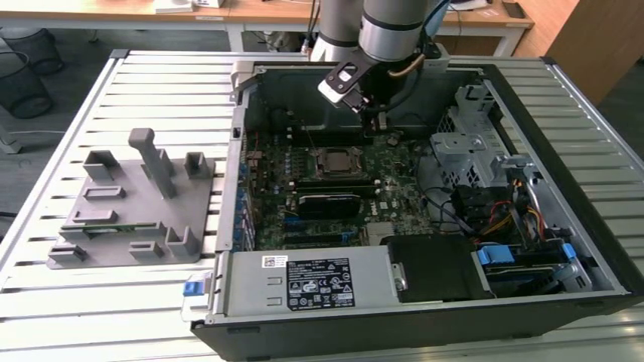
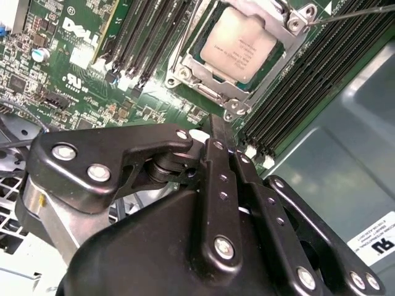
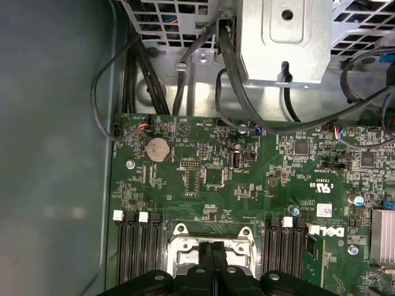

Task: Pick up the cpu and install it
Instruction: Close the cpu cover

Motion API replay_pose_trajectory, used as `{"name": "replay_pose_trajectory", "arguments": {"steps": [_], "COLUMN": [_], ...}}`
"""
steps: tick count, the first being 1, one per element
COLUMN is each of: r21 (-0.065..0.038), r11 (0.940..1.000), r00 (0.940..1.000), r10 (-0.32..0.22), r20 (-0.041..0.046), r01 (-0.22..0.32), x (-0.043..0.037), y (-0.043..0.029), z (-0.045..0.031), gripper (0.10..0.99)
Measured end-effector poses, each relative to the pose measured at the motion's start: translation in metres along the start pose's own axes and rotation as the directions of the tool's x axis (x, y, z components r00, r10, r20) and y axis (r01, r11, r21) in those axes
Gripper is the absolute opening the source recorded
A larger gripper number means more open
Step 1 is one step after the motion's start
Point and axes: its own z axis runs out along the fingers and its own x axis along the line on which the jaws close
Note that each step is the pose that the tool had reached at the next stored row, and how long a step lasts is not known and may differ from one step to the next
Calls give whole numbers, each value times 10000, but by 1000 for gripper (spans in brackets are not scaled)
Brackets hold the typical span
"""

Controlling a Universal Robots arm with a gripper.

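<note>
cpu (image 2: 241, 46) in socket (image 2: 207, 92), fingers (image 3: 217, 259) pressed together, empty, near it

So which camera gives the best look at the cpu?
The second wrist view: the cpu lies in its socket, metal top large and clear. The exterior view shows the cpu small and distant; in the first wrist view the gripper covers the socket's middle.

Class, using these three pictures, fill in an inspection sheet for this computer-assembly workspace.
Surface: slatted metal table carrying an open computer case.
Job's things: cpu lying in its socket frame on the motherboard.
Clutter: grey fixture holding a green memory stick.
Claw: shut, holding nothing, hovering near the cpu.
Cables: black cables beside the drive cage; coloured wires inside the case.
Surroundings: mesh bins, desks behind.
</note>
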Motion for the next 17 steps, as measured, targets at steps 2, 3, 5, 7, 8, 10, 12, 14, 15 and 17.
{"name": "replay_pose_trajectory", "arguments": {"steps": [2,3,5,7,8,10,12,14,15,17], "r21": [0,0,0,0,0,0,0,1,1,1], "r11": [10000,10000,10000,10000,10000,10000,10000,10000,10000,10000], "r00": [10000,10000,10000,10000,10000,10000,10000,10000,10000,10000], "r10": [0,-1,-1,-1,0,0,-1,-1,-1,0], "r20": [0,0,0,1,0,0,0,2,2,1], "r01": [0,1,1,1,0,0,1,1,1,0], "x": [2,2,3,4,5,6,7,7,6,4], "y": [-14,-24,-47,-79,-95,-127,-157,-191,-206,-233], "z": [10,16,28,39,44,53,62,68,71,78], "gripper": [106,106,106,106,106,106,106,106,106,106]}}
